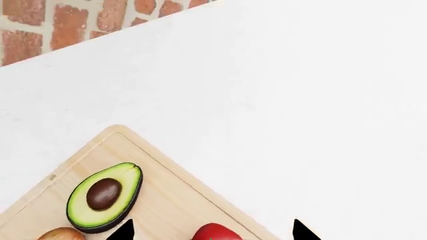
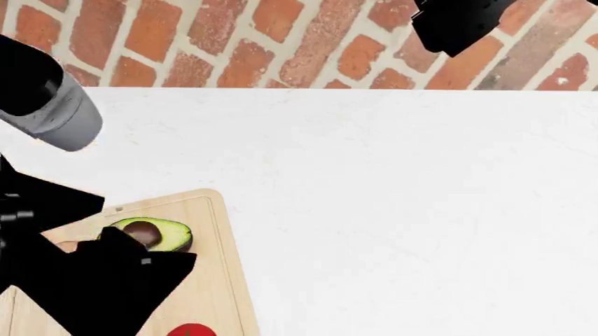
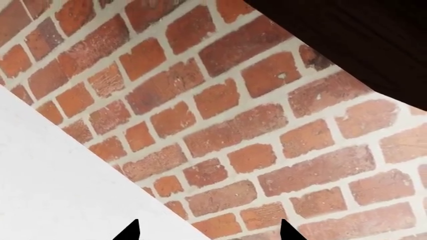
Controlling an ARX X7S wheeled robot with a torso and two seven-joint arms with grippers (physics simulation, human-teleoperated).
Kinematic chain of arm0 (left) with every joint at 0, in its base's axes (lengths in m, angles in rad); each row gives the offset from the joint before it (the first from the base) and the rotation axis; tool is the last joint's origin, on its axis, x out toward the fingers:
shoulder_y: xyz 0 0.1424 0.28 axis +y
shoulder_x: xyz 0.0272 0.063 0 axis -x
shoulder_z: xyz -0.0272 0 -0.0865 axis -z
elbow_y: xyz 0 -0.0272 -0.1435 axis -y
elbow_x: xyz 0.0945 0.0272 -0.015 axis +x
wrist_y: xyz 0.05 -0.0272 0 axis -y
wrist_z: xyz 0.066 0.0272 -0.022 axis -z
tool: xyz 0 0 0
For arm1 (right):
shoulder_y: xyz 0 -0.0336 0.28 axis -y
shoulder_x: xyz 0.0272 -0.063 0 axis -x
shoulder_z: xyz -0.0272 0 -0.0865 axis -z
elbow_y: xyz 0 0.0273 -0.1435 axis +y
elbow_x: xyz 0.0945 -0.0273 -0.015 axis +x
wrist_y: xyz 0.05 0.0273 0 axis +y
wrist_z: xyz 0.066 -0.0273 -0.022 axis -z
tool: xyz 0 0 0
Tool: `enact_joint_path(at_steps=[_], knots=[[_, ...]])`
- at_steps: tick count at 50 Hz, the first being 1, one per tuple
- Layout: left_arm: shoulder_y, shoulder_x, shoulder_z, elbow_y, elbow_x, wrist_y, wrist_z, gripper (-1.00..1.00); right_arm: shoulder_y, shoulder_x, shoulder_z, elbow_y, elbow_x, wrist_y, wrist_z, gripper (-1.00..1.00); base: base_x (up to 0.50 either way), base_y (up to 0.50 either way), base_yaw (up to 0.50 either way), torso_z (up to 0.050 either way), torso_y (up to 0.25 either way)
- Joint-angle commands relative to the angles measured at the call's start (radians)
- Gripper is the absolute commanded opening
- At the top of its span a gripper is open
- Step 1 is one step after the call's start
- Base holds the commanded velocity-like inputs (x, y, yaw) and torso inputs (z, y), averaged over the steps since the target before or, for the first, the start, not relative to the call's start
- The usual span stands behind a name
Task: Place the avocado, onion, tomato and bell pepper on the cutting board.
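Nearest, on the board (image 2: pixel 224 280): tomato (image 2: pixel 192 330) at the near edge, avocado (image 1: pixel 105 196) flesh-up toward the far corner, onion (image 1: pixel 61 233) just beside it. Pepper nowhere in view; probably the one item left. Left gripper (image 1: pixel 212 231) above the tomato, tips spread, holding nothing. Best lifted straight up, clear of tomato and avocado, before searching. Beyond, white counter (image 2: pixel 402 182). Farthest, right gripper (image 3: pixel 208 231) raised toward the brick wall (image 3: pixel 220 125), tips apart, empty.

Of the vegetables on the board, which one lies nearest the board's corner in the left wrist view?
The avocado: cut face up, pit showing, it lies closest to the cutting board's rounded corner. The tomato and onion sit farther in, cut off by the frame edge.
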Motion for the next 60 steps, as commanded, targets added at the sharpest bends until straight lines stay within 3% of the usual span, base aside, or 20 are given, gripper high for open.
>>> enact_joint_path(at_steps=[1, 11, 17, 25, 28, 35, 43, 51, 60], knots=[[-0.091, -0.003, -0.098, -0.087, 0.046, -0.009, 0.053, 1.00, -0.027, -0.018, 0.050, -0.047, 0.014, 0.015, 0.020, 1.00, 0.00, 0.00, 0.00, 0.000, 0.000], [-0.154, -0.013, -0.126, -0.264, 0.159, -0.015, 0.072, 1.00, -0.033, -0.013, 0.078, -0.082, 0.063, 0.026, 0.050, 1.00, 0.00, 0.00, 0.00, 0.000, 0.000], [-0.194, -0.089, -0.131, -0.279, 0.250, -0.096, 0.079, 1.00, -0.052, 0.009, 0.118, -0.111, 0.114, 0.023, 0.094, 1.00, 0.00, 0.00, 0.00, 0.000, 0.000], [-0.201, -0.180, -0.146, -0.230, 0.245, -0.104, 0.043, 1.00, -0.083, 0.040, 0.170, -0.184, 0.190, 0.018, 0.177, 1.00, 0.00, 0.00, 0.00, 0.000, 0.000], [-0.185, -0.223, -0.151, -0.180, 0.251, -0.100, 0.032, 1.00, -0.118, 0.057, 0.226, -0.191, 0.282, 0.003, 0.283, 1.00, 0.00, 0.00, 0.00, 0.000, 0.000], [-0.181, -0.354, -0.180, -0.073, 0.218, -0.102, 0.003, 1.00, -0.203, 0.104, 0.306, -0.262, 0.488, -0.049, 0.568, 1.00, 0.00, 0.00, 0.00, 0.000, 0.000], [-0.230, -0.525, -0.228, 0.056, 0.078, -0.097, -0.057, 1.00, -0.265, 0.149, 0.349, -0.354, 0.575, -0.123, 0.716, 1.00, 0.00, 0.14, 0.00, 0.000, 0.000], [-0.229, -0.655, -0.255, 0.132, 0.043, -0.084, -0.056, 1.00, -0.268, 0.159, 0.343, -0.398, 0.632, -0.122, 0.761, 1.00, 0.00, 0.50, 0.00, 0.000, 0.000], [-0.244, -0.669, -0.277, 0.143, -0.001, -0.092, -0.092, 1.00, -0.268, 0.162, 0.342, -0.402, 0.642, -0.124, 0.760, 1.00, 0.00, 0.50, 0.00, 0.000, 0.000]])
